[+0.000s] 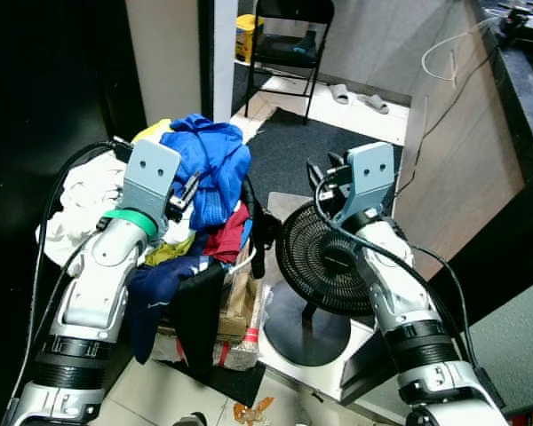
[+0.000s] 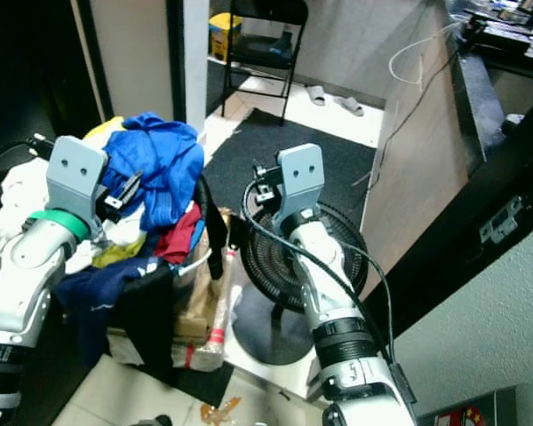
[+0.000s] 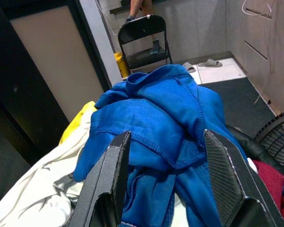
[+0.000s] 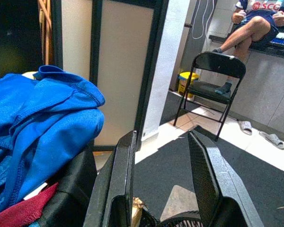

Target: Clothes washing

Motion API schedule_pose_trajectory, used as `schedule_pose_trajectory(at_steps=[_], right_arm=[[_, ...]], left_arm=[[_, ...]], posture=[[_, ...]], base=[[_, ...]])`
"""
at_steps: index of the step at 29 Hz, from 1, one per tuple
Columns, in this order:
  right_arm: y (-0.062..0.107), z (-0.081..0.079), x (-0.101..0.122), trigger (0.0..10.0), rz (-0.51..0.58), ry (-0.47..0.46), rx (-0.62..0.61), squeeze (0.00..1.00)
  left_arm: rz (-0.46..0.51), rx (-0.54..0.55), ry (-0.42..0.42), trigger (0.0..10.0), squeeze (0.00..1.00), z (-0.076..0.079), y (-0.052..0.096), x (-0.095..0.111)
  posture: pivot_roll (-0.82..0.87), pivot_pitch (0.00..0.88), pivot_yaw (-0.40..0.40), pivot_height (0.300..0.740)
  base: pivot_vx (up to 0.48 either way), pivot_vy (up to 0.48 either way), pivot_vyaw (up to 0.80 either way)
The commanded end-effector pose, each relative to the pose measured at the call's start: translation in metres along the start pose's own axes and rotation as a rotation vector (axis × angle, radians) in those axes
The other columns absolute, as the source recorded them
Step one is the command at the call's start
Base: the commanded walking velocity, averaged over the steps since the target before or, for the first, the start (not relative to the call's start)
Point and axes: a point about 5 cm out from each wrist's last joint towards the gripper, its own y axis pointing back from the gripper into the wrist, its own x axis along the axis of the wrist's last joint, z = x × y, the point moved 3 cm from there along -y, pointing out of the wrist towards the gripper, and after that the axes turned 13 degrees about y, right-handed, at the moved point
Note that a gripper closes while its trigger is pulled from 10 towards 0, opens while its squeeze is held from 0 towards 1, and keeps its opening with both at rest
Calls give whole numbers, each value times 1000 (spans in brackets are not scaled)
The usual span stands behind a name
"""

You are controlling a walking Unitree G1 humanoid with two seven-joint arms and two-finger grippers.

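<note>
With both arms raised in front of me, my left hand (image 1: 188,188) sits at the near edge of the clothes pile (image 1: 191,222), forearm angled up and forward, green band at the wrist. Fingers (image 3: 111,175) are spread, with nothing between them; in the left wrist view they straddle the blue garment (image 3: 165,123) without a visible pinch, tips just at the fabric.

Right hand (image 1: 324,173) is up over the black floor fan (image 1: 324,257), forearm rising from lower right, wrist block tilted toward the pile. Fingers (image 4: 120,184) are spread too, holding nothing, aimed past the pile's right side toward the folding chair (image 4: 213,80).

Blue garment tops the pile, crumpled, no clear long axis; its bulk drapes from the peak down toward me and to my right. Beneath it: white cloth (image 1: 80,200) on my left, a yellow piece (image 1: 151,131) at the back, red fabric (image 1: 226,235) and dark navy cloth (image 1: 164,288) hanging over the near side. Pile sits left of the fan, just beside it.

A person's legs (image 4: 248,28) show beyond the chair in the right wrist view. Slippers (image 1: 360,98) lie on the floor by the far wall.
</note>
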Motion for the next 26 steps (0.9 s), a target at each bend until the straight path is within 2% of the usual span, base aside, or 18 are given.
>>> schedule_pose_trajectory(at_steps=[1,10,11,14,15,17,21,26], right_arm=[[3,5,-5,10000,-10,-1,-20,0],[-1,-1,-2,10000,-1,-13,-8,0],[-4,-1,-2,10000,0,-13,-10,0],[-4,0,-1,10000,1,-12,-11,0],[-6,2,-1,10000,1,-9,-16,0],[-6,2,-1,10000,1,-9,-16,0],[-6,6,-1,10000,0,-4,-27,0],[-5,8,-3,10000,-4,0,-34,0]], left_arm=[[-6,0,21,10000,0,0,1,-1],[-66,7,-18,10000,0,-4,-1,-10],[-160,-6,-75,10000,0,-4,-8,-28],[-182,-15,-88,10000,0,-4,-10,-33],[-258,-36,-100,10000,0,-4,-13,-45],[-258,-36,-100,10000,0,-4,-13,-45],[-344,-52,-103,10000,0,-6,-10,-63],[-365,-72,-89,10000,0,-4,-6,-66]], posture=[[57,39,-45,740],[70,46,-51,740],[69,50,-51,740],[69,50,-51,740],[64,52,-48,740],[64,52,-48,740],[61,57,-47,740],[63,61,-48,740]], base=[[0,0,0],[0,0,0],[0,0,0],[0,0,0],[0,0,0],[0,0,0],[0,0,0],[0,0,0]])
